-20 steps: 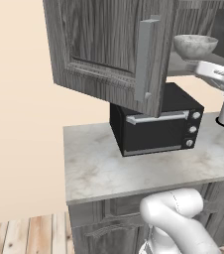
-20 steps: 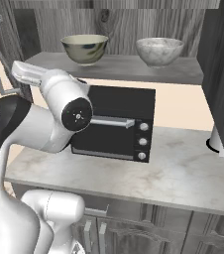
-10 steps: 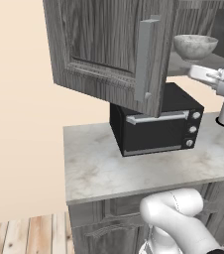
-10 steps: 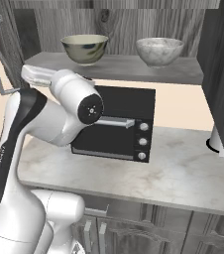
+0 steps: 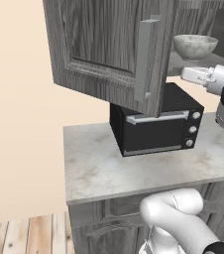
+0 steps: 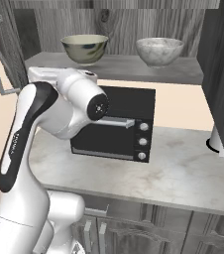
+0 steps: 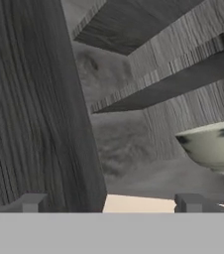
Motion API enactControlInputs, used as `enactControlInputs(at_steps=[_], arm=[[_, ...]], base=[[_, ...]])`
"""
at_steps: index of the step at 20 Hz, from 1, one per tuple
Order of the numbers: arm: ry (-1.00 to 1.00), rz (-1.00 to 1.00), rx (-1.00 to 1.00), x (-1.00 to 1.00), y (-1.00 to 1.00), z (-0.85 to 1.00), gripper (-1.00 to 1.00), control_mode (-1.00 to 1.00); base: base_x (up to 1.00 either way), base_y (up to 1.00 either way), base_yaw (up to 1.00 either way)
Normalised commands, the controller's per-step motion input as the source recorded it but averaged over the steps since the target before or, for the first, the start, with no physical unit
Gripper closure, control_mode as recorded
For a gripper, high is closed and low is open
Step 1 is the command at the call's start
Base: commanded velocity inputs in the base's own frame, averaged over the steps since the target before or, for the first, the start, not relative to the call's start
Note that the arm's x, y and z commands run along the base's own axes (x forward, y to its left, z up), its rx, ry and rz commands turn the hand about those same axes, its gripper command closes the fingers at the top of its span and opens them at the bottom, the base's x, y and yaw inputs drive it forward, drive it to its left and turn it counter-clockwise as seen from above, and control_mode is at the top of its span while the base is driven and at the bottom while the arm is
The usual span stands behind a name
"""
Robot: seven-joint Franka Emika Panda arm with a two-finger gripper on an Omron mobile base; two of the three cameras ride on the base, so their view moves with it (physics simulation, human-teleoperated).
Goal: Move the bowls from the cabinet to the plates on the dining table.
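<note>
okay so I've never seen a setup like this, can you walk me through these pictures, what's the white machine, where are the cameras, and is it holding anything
The white machine is a robot arm in a computer-drawn kitchen. Two pictures come from cameras on its base, behind it to the left and right. The third looks out from its hand.

In front is a dark grey cabinet with its door swung open. On its shelf stand two bowls: a greenish bowl and a marbled bowl. Below, a black oven sits on a marble counter.

The end effector is open and holds nothing. Its two finger tips rise at the bottom of the hand picture, facing into the cabinet, with the greenish bowl off to one side.
</note>
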Motion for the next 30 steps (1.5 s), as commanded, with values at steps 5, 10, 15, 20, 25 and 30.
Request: enactControlInputs(at_steps=[5, 10, 15, 20, 25, 30], arm=[[-0.14, 0.0, -0.04, 0.23, 0.15, 0.0, -1.0, -1.0], [-0.11, 0.0, -0.03, 0.22, 0.13, 0.0, -1.0, -1.0], [-0.09, 0.0, -0.02, 0.16, 0.09, 0.0, -1.0, -1.0], [-0.06, 0.0, -0.01, 0.07, 0.12, 0.02, -1.0, -1.0], [-0.04, 0.0, 0.0, 0.0, 0.12, 0.04, -1.0, -1.0], [-0.02, 0.0, 0.0, -0.01, 0.06, 0.08, -1.0, -1.0]], base=[[0.0, 0.0, 0.0], [0.0, 0.0, 0.0], [0.0, 0.0, 0.0], [0.0, 0.0, 0.0], [0.0, 0.0, 0.0], [0.0, 0.0, 0.0]])
